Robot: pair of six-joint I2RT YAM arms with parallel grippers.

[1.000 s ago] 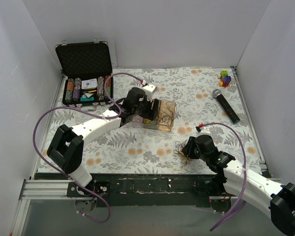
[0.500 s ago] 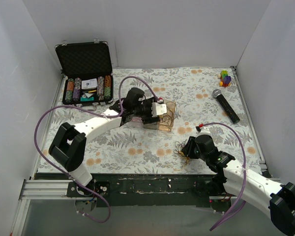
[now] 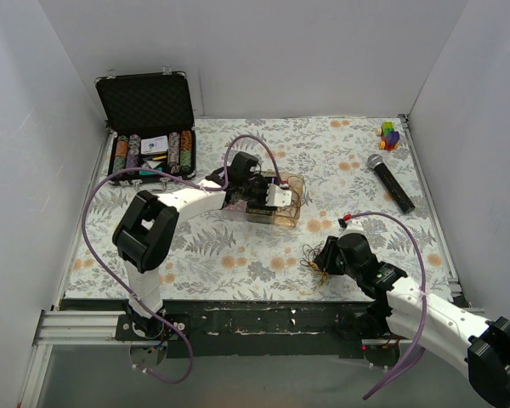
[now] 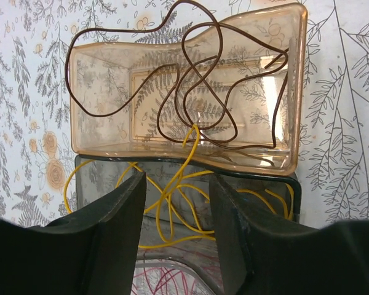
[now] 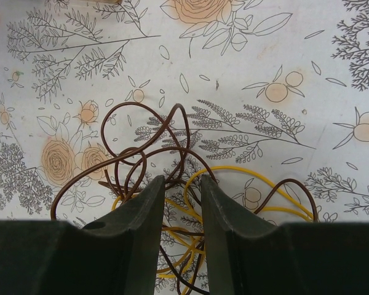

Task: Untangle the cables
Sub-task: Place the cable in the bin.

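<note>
Loose tangle of cables (image 5: 172,184), brown and yellow strands, lies on the floral table (image 3: 238,255) near the front edge, right of centre. Right gripper (image 5: 180,184) is low over it, jaws narrowly parted, strands running through the gap, not clamped. Further back, a brown wire (image 4: 220,37) sits in an amber tray (image 4: 298,92), a yellow wire (image 4: 194,138) in the grey tray (image 4: 293,190) touching it, with pink strands (image 4: 166,279) to the left. Left gripper (image 4: 177,184) faces those trays, jaws spread, holding nothing. Poker chip case (image 3: 149,127) back left, microphone (image 3: 389,183) far right
</note>
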